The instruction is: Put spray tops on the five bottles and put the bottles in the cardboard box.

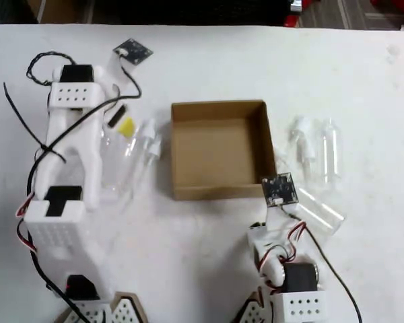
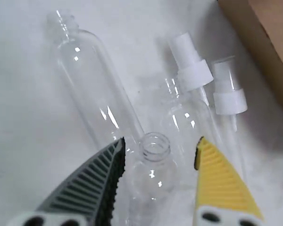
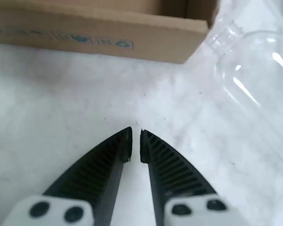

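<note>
Left gripper (image 2: pixel 160 140) spread wide astride an uncapped bottle (image 2: pixel 152 178); right gripper (image 3: pixel 136 136) closed.

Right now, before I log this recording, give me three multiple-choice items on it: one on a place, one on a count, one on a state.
1. Where does the cardboard box lie?
A. between the left bottles and the right bottles
B. at the table's far edge
C. under an arm

2. How many bottles are in the box?
A. five
B. none
C. two

3. The left gripper is:
A. shut on a spray top
B. shut on the box wall
C. open, with an uncapped bottle between its fingers

Key: 1 A, the high view shows bottles on both sides of the box; 2 B, its floor is bare; 3 C, the left wrist view shows the bottle's neck between spread fingers.
</note>
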Controlling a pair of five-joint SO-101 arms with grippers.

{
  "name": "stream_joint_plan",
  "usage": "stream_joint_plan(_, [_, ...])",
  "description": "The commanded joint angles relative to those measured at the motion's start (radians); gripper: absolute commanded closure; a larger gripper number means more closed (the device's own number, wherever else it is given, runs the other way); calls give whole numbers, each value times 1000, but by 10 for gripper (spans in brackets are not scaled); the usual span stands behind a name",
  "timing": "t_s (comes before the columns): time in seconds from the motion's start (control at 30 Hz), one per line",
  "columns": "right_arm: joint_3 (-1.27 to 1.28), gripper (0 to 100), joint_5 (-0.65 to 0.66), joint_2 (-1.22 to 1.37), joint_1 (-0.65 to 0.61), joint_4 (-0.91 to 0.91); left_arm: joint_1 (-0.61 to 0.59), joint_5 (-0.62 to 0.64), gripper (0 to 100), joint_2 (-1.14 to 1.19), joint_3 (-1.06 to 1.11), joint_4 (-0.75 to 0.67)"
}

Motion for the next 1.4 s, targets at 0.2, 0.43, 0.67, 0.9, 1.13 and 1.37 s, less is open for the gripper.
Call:
stream_joint_plan(0.2, [9, 981, 9, -5, -1, 7, -15, 17, 774, 16, -12, -20])
stream_joint_plan(0.43, [9, 981, 9, -5, -1, 7, -15, 18, 775, 56, -17, -34])
stream_joint_plan(0.67, [9, 981, 9, -5, -1, 7, -15, 18, 867, 47, -17, -31])
stream_joint_plan(0.9, [9, 981, 9, -5, -1, 7, -5, 18, 902, 45, -17, -26])
stream_joint_plan(1.13, [9, 981, 9, -5, -1, 7, 8, 20, 902, 18, -43, 32])
stream_joint_plan(1.37, [9, 981, 9, -5, -1, 7, 88, 38, 902, -99, -222, 218])
